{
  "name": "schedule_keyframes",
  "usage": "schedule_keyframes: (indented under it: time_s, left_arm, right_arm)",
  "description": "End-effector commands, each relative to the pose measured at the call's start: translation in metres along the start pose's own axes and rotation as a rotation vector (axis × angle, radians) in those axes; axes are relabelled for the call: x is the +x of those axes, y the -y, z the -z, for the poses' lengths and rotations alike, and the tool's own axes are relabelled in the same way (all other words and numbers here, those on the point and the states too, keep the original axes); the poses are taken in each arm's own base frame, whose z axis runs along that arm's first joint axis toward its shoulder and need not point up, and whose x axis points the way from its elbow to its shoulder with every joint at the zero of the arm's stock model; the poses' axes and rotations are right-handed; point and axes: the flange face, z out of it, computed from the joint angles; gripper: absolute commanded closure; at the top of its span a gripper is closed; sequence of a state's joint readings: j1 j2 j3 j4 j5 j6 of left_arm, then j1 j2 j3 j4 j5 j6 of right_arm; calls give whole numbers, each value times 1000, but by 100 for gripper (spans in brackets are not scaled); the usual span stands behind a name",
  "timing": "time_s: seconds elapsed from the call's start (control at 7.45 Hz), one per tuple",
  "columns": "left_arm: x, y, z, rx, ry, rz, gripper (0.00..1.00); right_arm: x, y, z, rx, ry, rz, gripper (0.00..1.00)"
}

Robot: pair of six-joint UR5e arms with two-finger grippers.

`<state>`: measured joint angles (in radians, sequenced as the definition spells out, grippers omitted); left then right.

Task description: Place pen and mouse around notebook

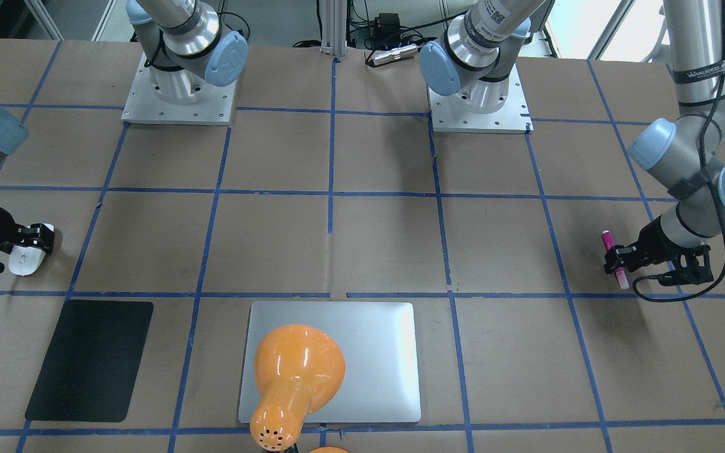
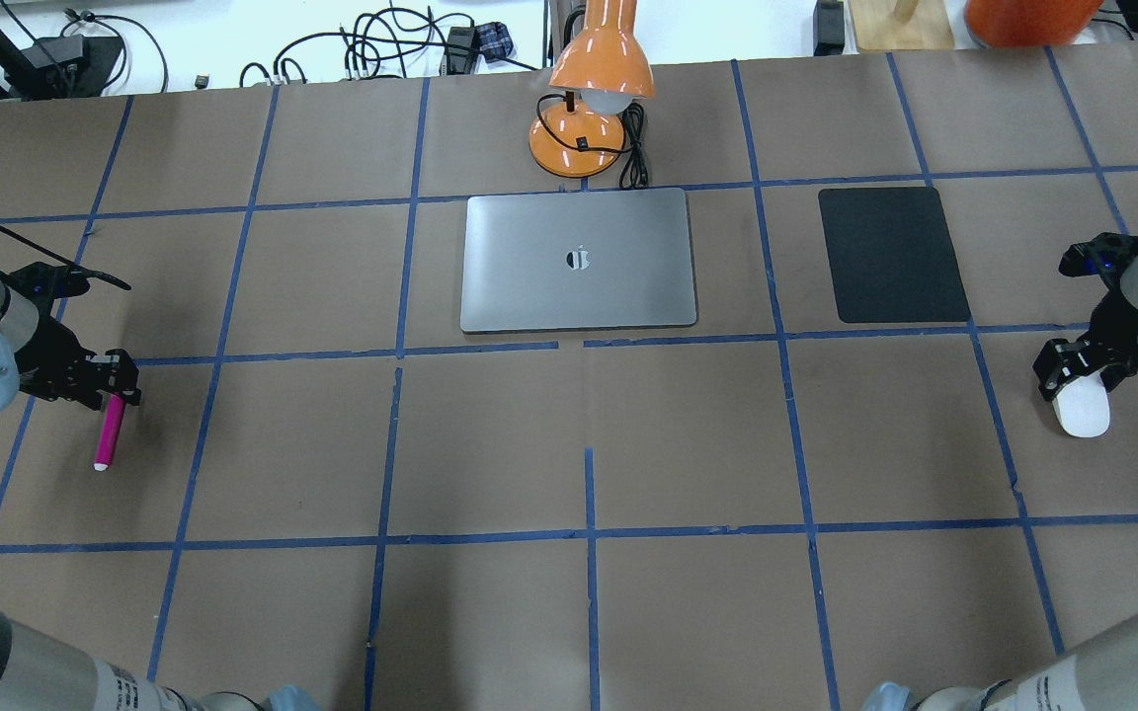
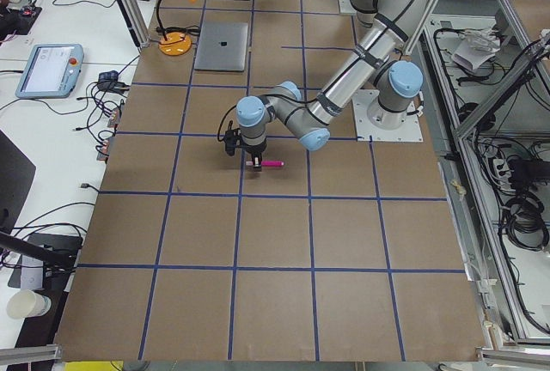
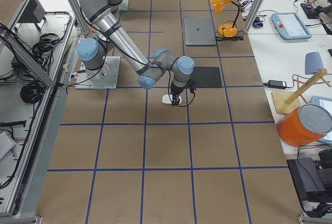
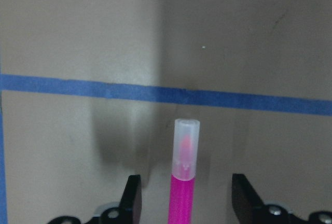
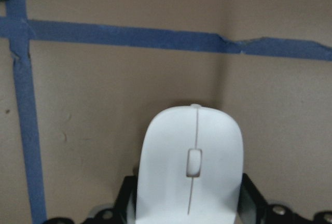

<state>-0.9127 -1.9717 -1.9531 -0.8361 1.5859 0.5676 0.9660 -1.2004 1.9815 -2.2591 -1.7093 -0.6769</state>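
left gripper (image 2: 107, 380) spread either side of the pen (image 2: 111, 431), fingers (image 5: 132, 198) clear of it, pen lying on the table (image 2: 589, 444) far left. notebook (image 2: 579, 261) mid-table at the far edge, black mat (image 2: 892, 254) beside it. right gripper (image 2: 1075, 373) spread around the mouse (image 2: 1083, 407), far right.

The table (image 2: 490, 444) is covered in matt brown paper crossed by blue tape lines. The notebook (image 2: 579, 261) looks like brushed silver-grey metal with a soft sheen. Beside the notebook, the mat (image 2: 892, 255) is flat matt black. The mouse (image 6: 190, 164) is smooth glossy white plastic. The pen (image 5: 184, 182) is pink plastic with a translucent frosted cap. The lamp (image 1: 296, 371) behind the notebook is glossy orange.
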Motion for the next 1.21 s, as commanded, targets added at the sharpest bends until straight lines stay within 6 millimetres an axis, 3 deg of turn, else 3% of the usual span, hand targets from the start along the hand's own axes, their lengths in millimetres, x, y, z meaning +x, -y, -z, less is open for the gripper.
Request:
schedule_keyframes:
  time_s: [0.0,0.13,0.27,0.67,0.8,0.94,1.07]
  left_arm:
    - [0,0,-1,-4,-1,0,85]
    - [0,0,-1,-9,-2,15,100]
    - [1,-3,1,-27,-4,56,100]
    - [14,9,43,41,54,220,100]
    - [32,17,59,61,68,246,100]
    - [63,22,67,69,66,295,100]
    - [102,28,73,90,52,373,100]
  right_arm:
    - [6,6,11,20,-18,-16,61]
    - [10,12,26,31,-29,-11,67]
    - [7,21,46,56,-31,-13,68]
    - [-52,86,113,123,-25,10,67]
    - [-86,114,121,131,-24,-25,74]
    - [-124,141,117,136,-27,-14,75]
    - [-147,165,95,113,-17,-65,75]
